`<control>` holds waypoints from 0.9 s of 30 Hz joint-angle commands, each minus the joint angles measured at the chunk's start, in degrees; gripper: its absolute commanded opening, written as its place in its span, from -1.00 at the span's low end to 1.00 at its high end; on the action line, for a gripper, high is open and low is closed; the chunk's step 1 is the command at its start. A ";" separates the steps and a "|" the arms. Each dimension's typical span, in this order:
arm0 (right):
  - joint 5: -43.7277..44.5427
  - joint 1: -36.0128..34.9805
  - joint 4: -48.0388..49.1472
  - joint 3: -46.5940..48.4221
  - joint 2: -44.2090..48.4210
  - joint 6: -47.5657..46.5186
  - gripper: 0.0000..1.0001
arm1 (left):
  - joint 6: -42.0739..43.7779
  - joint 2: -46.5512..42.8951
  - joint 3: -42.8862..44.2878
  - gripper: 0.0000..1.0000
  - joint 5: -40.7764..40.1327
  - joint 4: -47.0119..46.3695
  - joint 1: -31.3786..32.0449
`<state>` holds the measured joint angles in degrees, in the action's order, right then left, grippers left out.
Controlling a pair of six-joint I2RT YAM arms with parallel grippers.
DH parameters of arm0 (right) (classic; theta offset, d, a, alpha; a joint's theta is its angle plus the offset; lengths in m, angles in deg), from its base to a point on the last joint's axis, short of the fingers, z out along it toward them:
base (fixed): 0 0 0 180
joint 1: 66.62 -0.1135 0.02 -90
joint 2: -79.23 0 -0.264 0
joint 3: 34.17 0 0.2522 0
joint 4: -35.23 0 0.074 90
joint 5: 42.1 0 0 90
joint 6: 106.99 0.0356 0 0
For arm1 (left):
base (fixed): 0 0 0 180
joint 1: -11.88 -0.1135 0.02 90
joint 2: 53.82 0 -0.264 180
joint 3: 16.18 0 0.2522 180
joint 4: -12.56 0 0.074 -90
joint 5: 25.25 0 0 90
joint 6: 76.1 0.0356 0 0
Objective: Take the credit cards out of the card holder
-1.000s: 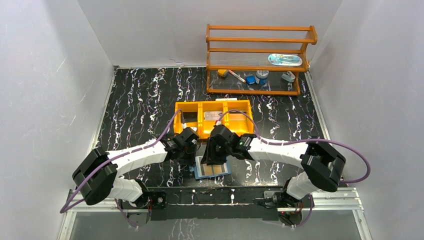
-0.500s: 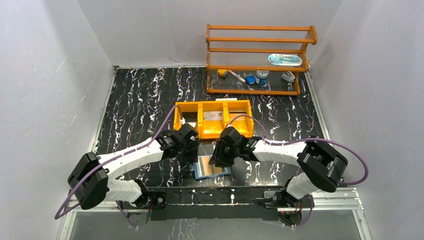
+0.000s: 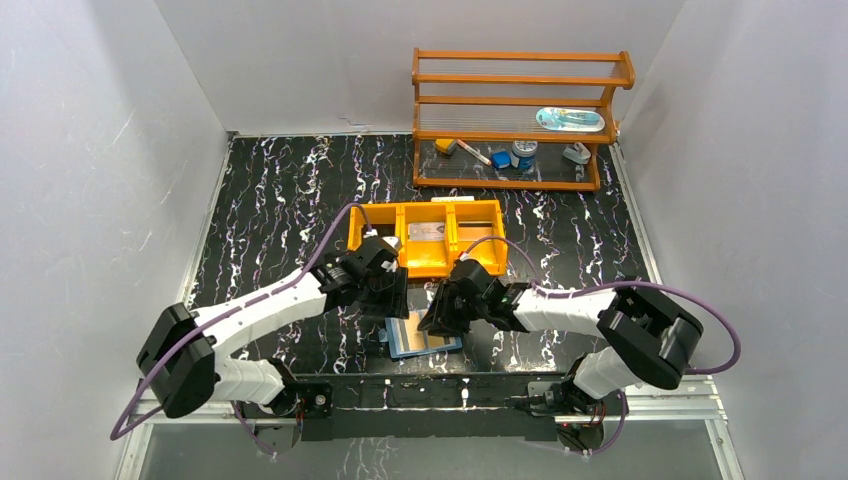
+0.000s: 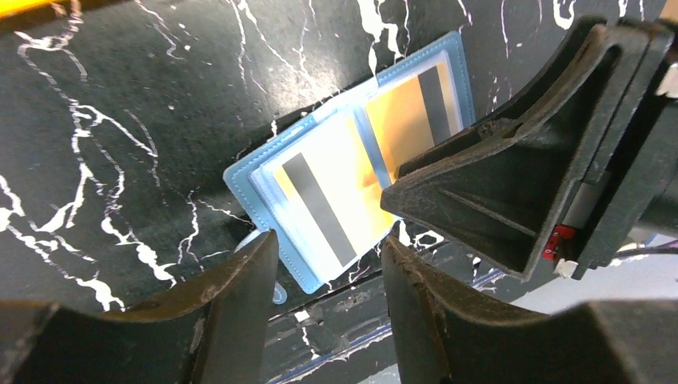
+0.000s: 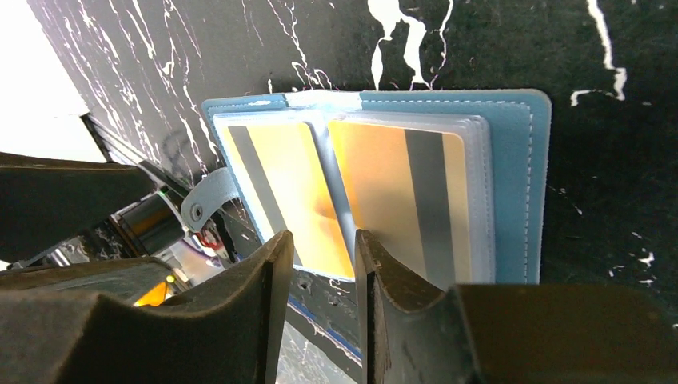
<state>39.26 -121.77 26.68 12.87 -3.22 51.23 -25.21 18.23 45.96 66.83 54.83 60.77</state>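
The card holder (image 3: 424,336) lies open and flat on the black table near the front edge. It shows in the left wrist view (image 4: 256,172) and the right wrist view (image 5: 512,176). Two credit cards, orange and silvery with a dark stripe, sit in its clear slots, one on each leaf (image 5: 284,188) (image 5: 400,192). My left gripper (image 3: 390,300) (image 4: 329,248) is open and empty, hovering above the wallet's left side. My right gripper (image 3: 438,318) (image 5: 321,240) hovers over the wallet's right leaf with a narrow gap between its jaws and nothing in it.
An orange three-compartment tray (image 3: 372,232) stands just behind the grippers. A wooden shelf (image 3: 520,100) with small items is at the back right. The table's front edge and metal rail (image 3: 430,388) run just below the wallet.
The left gripper has moved back toward the orange tray. The right gripper has shifted slightly right and down over the wallet. More of the wallet shows.
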 commanded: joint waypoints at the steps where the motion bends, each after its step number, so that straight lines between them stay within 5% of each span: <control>1: -2.30 0.64 7.14 -1.32 -0.12 1.76 -0.16 | 1.02 2.36 -0.13 -0.06 7.29 -1.15 -0.28; 18: -4.39 1.11 12.94 -5.94 -4.03 5.95 -0.26 | 0.55 10.72 -7.69 -0.48 7.74 -5.04 -0.32; 27: -6.06 1.57 19.68 -8.21 -4.87 8.06 -0.57 | 0.97 12.81 -7.64 -0.58 5.21 -3.51 -0.28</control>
<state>34.10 -120.55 42.40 5.66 -7.20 58.27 -24.62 28.75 39.25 73.59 50.55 60.31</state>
